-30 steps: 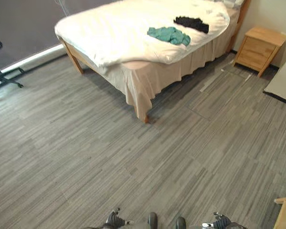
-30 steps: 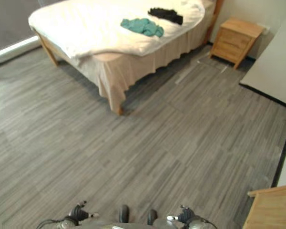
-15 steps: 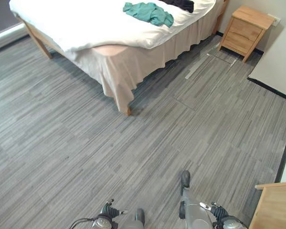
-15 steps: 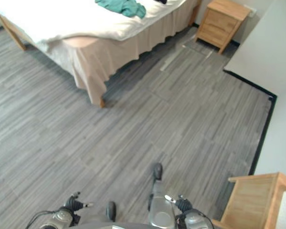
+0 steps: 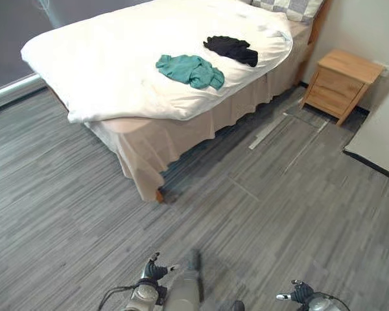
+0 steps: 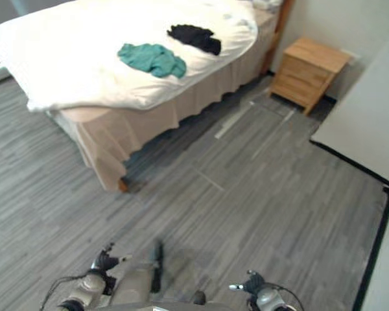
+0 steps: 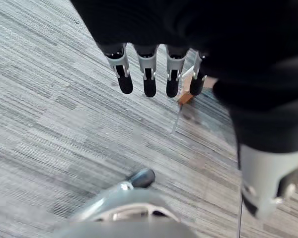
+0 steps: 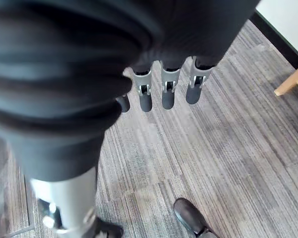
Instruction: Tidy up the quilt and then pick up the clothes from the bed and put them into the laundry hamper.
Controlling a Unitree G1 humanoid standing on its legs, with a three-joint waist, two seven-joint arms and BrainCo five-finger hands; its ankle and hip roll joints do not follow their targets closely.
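A bed ahead carries a white quilt that lies rumpled, with its near corner hanging over the beige bed skirt. A teal garment sits bunched on the quilt near the bed's right edge. A black garment lies just beyond it. My left hand hangs low at my side, far from the bed, and my right hand does the same. In the wrist views the left hand and the right hand have straight fingers over the floor and hold nothing.
A wooden nightstand stands right of the bed by the wall. A checked pillow lies at the head of the bed. A white panel borders the floor at right. Grey plank floor stretches between me and the bed.
The whole picture has swung as I walk, so the camera has moved; the bed now shows nearer and more fully. Quilt and garments lie as before. Both hands still hang empty.
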